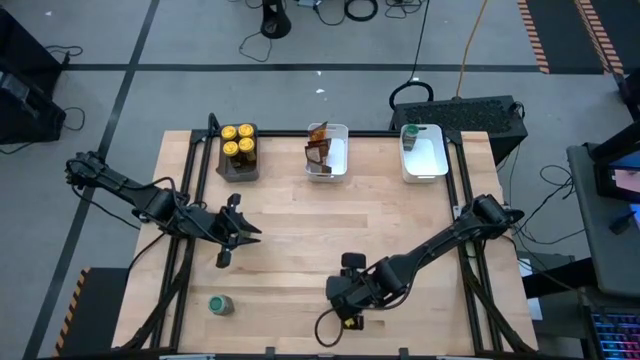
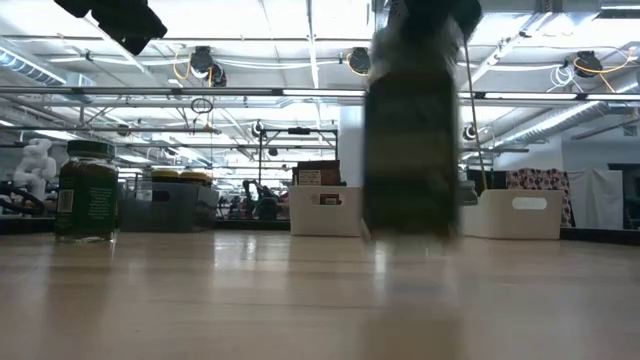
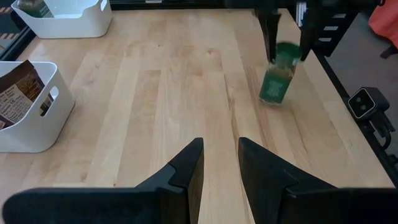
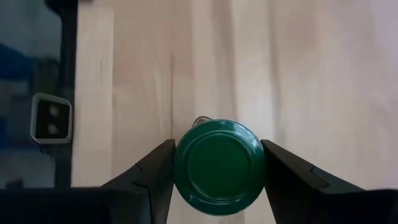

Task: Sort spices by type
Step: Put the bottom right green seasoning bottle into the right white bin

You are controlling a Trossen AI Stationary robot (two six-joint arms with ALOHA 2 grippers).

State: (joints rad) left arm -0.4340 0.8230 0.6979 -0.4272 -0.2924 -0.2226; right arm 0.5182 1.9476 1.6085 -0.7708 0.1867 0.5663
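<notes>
My right gripper (image 4: 217,163) is shut on a small jar with a green lid (image 3: 275,79), close to the table's near edge, right of the middle. A second green-lidded jar (image 1: 220,304) stands upright on the table at the near left. Several yellow-lidded jars (image 1: 238,143) stand in the dark tray (image 1: 240,170) at the far left. Brown-orange packets (image 1: 318,148) lean in the middle white tray (image 1: 342,152). My left gripper (image 3: 221,168) hangs above the table's left half, open, with nothing between its fingers. My right gripper pinches the jar's green lid (image 4: 186,168) between its two fingers, one on each side of the rim. The fingers (image 3: 271,37) come steeply from above. The jar hangs slightly tilted below them; whether its base is clear of the table, I cannot tell.
A third white tray (image 1: 424,160) at the far right holds one green-lidded jar (image 1: 413,133). A small camera (image 4: 51,118) sits on the table's near edge beside the held jar. Bare wood lies between the trays and both grippers.
</notes>
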